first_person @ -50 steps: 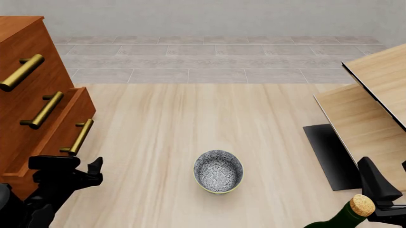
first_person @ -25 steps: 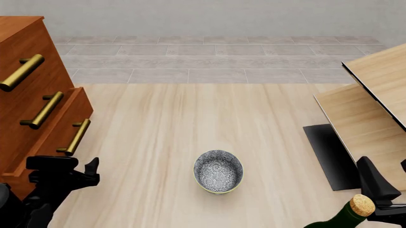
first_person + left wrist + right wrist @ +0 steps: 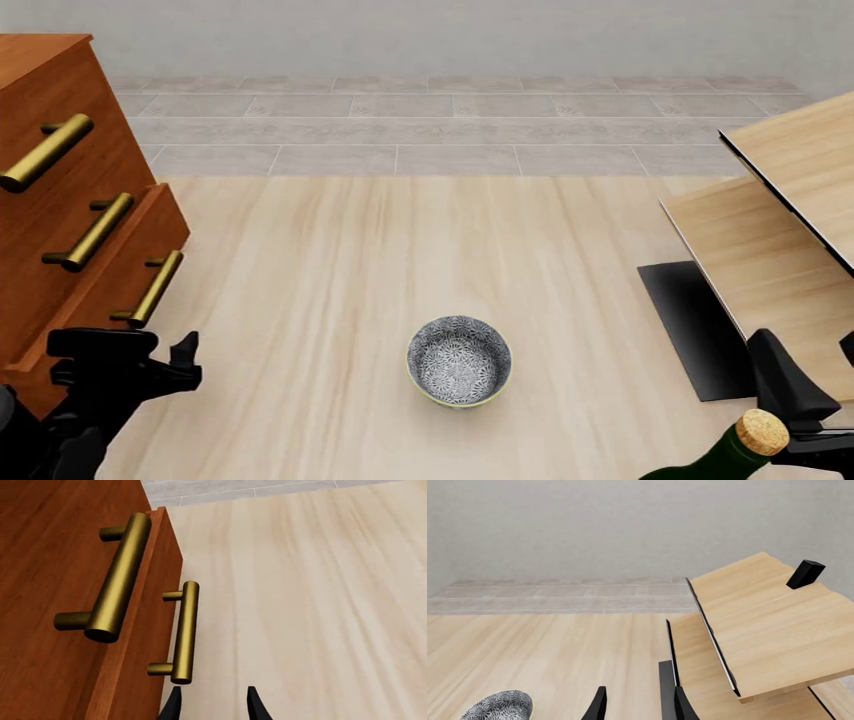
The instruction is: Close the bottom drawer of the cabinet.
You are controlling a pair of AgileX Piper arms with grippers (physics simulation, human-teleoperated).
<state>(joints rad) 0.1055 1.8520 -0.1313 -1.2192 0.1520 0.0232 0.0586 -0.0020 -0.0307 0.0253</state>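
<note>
Bottom drawer (image 3: 114, 275) pushed further in; left gripper (image 3: 212, 700) below handle, jaws parted, empty.

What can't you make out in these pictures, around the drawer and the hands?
- Bottom drawer, front view: its lower end is hidden behind the left hand; contact unclear.
- Bottle, front view: body cut off by the frame edge.
- Right hand, wrist view: only the fingertips show.

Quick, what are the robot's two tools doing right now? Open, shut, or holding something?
Left tool: open, holding nothing, beside the bottom drawer handle.
Right tool: open, holding nothing.
</note>
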